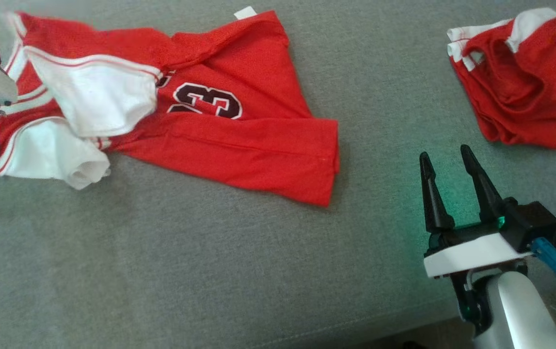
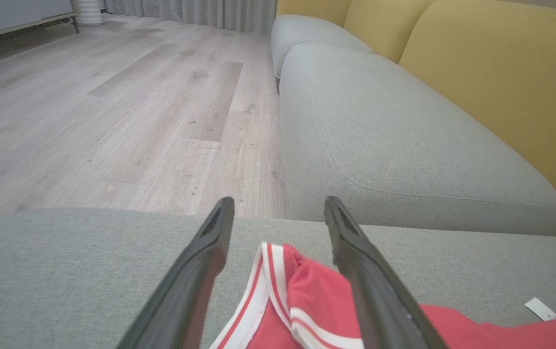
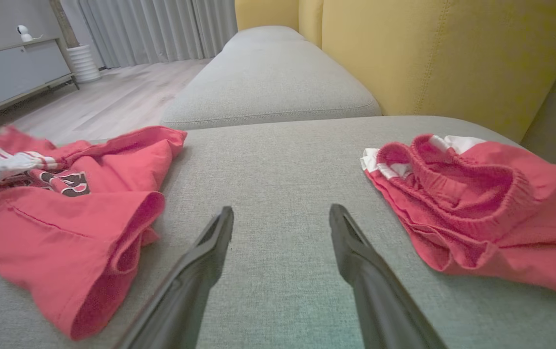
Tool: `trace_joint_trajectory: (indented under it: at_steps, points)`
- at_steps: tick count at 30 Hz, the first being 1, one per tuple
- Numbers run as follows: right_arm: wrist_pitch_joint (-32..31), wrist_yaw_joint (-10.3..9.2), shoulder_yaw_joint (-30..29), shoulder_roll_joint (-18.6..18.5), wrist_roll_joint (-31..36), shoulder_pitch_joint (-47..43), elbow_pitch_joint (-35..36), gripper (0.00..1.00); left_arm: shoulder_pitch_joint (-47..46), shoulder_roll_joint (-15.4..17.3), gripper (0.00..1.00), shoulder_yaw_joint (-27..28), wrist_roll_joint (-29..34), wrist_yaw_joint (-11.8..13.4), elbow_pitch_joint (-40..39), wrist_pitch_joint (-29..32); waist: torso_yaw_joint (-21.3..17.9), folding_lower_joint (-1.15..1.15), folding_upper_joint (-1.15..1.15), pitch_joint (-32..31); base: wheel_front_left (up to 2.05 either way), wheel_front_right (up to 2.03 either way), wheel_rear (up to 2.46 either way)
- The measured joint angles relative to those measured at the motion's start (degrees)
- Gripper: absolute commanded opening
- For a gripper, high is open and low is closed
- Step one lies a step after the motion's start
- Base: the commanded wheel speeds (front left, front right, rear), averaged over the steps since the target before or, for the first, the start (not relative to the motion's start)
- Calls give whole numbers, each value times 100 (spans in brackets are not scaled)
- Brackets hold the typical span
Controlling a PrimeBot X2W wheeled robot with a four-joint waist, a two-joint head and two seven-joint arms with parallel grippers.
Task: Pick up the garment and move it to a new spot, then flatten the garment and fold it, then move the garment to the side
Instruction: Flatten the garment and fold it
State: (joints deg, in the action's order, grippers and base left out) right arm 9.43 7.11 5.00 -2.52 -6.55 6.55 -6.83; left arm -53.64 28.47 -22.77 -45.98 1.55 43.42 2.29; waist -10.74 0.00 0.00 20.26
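Two red garments lie on the grey sofa cushion [image 1: 210,271], well apart. The red jersey [image 1: 248,145], the piece in play, sprawls across the left half of the seat. It is rumpled, with a white sleeve [image 1: 98,99] flopped over its chest beside the dark "23" [image 1: 207,103], and its hem is turned toward the middle of the cushion. A small white tag [image 1: 245,12] pokes out at its far edge. Over on the right sits a bunched pair of red shorts [image 1: 530,92] with white trim.

The left gripper [image 2: 279,201] hangs at the jersey's striped end, fingers spread wide and clamping nothing. In its wrist view, the red-and-white striped trim [image 2: 270,286] lies on the cushion between the two fingers. Beyond them run a second grey cushion [image 2: 404,145], the yellow backrest [image 2: 500,87] and a pale wooden floor [image 2: 113,97].

The right gripper [image 1: 445,152] is likewise spread and empty, poised over bare cushion between the jersey's hem and the shorts, touching neither.
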Motion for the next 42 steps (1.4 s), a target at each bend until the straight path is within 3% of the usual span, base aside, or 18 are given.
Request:
trace_joint_trajectory:
  at_steps: [7, 12, 18, 26, 33, 41, 42]
  points:
    - [22, 0, 12, 0, 0, -16, -92, 100, 46, -102, 100, -202, 84, -297, -48, -358, 228, 0, 0, -305, 0, 0, 0]
    - [20, 0, -29, -1, 0, -111, -131, 100, 623, -359, 100, -365, 116, -383, -302, -625, 434, -1, 0, -712, 0, 0, 0]
    - [-45, 0, -159, -1, 0, -578, -115, 100, 1629, -632, 100, -725, 226, -151, -686, -867, 735, -2, 0, -1205, 0, 0, 0]
    - [-178, 0, -142, 0, 10, -657, 125, 100, 2618, -1081, 100, -1284, 433, 180, -810, -834, 990, -2, 0, -1309, 0, 0, 0]
    - [-249, 0, -124, 0, 105, -635, 246, 100, 2488, -1274, 100, -1332, 513, 502, -400, -833, 875, 0, 0, -1009, 0, 0, 0]
    - [-290, 0, -149, -1, 118, -575, 302, 100, 2148, -1277, 100, -1229, 512, 499, 190, -989, 656, 0, 0, -721, 0, 0, 0]
    - [-290, 0, -154, 0, 118, -568, 301, 100, 2095, -1281, 51, -1230, 512, 498, 258, -1016, 636, 0, 0, -698, 0, 0, 0]
